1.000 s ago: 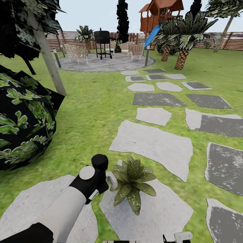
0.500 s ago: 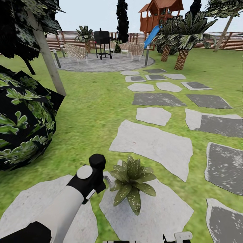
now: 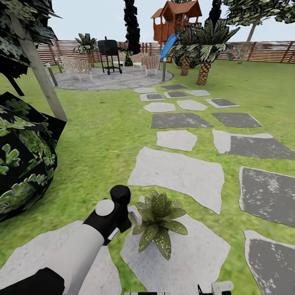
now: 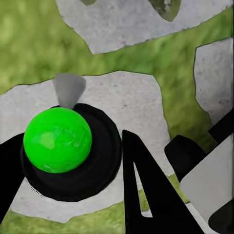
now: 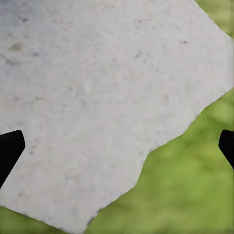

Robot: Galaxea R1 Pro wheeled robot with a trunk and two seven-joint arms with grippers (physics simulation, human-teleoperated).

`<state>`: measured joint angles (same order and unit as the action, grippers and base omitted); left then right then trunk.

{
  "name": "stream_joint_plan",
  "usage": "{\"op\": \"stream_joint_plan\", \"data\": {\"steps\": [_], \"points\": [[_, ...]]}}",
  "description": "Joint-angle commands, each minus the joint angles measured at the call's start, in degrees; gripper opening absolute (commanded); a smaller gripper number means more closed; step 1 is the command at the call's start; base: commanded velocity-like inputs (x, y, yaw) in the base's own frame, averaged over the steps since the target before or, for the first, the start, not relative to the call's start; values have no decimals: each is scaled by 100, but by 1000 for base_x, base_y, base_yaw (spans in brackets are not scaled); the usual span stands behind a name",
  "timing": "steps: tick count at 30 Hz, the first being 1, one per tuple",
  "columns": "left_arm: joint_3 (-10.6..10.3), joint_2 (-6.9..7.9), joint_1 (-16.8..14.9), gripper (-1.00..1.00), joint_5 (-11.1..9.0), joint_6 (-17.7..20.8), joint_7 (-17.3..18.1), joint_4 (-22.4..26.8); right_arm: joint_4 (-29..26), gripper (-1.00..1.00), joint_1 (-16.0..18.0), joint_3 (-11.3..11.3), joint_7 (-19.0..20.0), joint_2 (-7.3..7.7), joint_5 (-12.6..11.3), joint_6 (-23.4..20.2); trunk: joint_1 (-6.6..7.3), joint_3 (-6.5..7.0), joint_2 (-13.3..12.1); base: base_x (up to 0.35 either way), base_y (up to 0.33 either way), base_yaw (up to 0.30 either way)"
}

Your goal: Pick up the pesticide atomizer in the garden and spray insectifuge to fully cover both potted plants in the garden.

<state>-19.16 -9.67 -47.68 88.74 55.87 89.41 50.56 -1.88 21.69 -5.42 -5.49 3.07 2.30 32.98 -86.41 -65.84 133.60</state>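
Observation:
A potted plant (image 3: pixel 159 221), a low rosette of speckled green leaves, stands on a pale stepping stone (image 3: pixel 192 262) just ahead of me. My left gripper (image 3: pixel 125 215) hangs right beside the plant's left edge. In the left wrist view the left gripper (image 4: pixel 73 168) is shut on the pesticide atomizer (image 4: pixel 97 165), seen from above as a round black top with a bright green ball and a grey nozzle (image 4: pixel 68 88). A leaf tip of the potted plant (image 4: pixel 165 7) shows beyond it. My right gripper (image 5: pixel 117 146) is open over stone and grass, holding nothing.
A dark blocky bush (image 3: pixel 20 164) and a leaning trunk (image 3: pixel 39 69) stand at the left. Stepping stones (image 3: pixel 176 174) lead across the lawn to a round paved patio (image 3: pixel 110 80) with chairs and a grill. Palms (image 3: pixel 203 53), a play tower (image 3: pixel 174 18) and a slatted fence (image 3: pixel 262 51) stand behind.
The whole picture has shifted left and slightly down, so the camera has turned. My left arm stays beside the plant with the atomizer; it dipped a little half a second ago and is back.

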Motion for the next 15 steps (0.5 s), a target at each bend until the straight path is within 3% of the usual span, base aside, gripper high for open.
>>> {"op": "stream_joint_plan", "data": {"steps": [1, 10, 15], "points": [[-8, -26, -23, -100, 49, 63, 59, 8, 4, 100, 2, -46, -57, 0, 25, 7, 1, -5, 2, -1, 2, -6], [52, 24, -124, -100, 40, 65, 59, 8, 10, 100, 4, -46, -57, 0, 25, 7, 1, -5, 2, 0, 0, 0], [304, 113, -39, -100, 44, 39, 59, -17, 7, 100, 2, -46, -57, 0, 25, 7, 1, -5, 2, 0, 0, 0]]}}
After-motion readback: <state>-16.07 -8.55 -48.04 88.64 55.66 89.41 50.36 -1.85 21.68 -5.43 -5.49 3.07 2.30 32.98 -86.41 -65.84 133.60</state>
